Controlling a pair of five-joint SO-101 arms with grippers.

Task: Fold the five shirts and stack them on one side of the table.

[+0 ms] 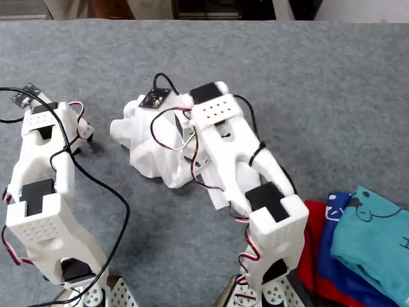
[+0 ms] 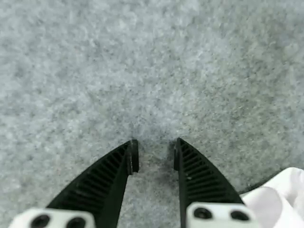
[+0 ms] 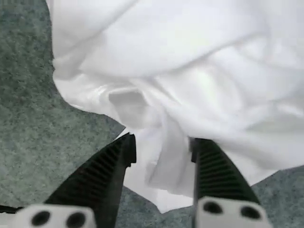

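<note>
- Right gripper (image 3: 162,142), jaws apart, straddles a fold of the crumpled white shirt (image 3: 190,71).
- Left gripper (image 2: 155,142), slightly parted and empty, faces the grey table (image 2: 142,57).

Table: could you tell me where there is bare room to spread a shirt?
Bare table runs between the white shirt and the far edge, widest beyond the stack of folded shirts. The middle, under the right arm, is crowded.

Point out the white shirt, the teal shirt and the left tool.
white shirt (image 1: 142,155), high view, its crumpled middle.
teal shirt (image 1: 374,233), high view, its top face.
left tool (image 2: 155,154), left wrist view, midway between its fingertips.
</note>
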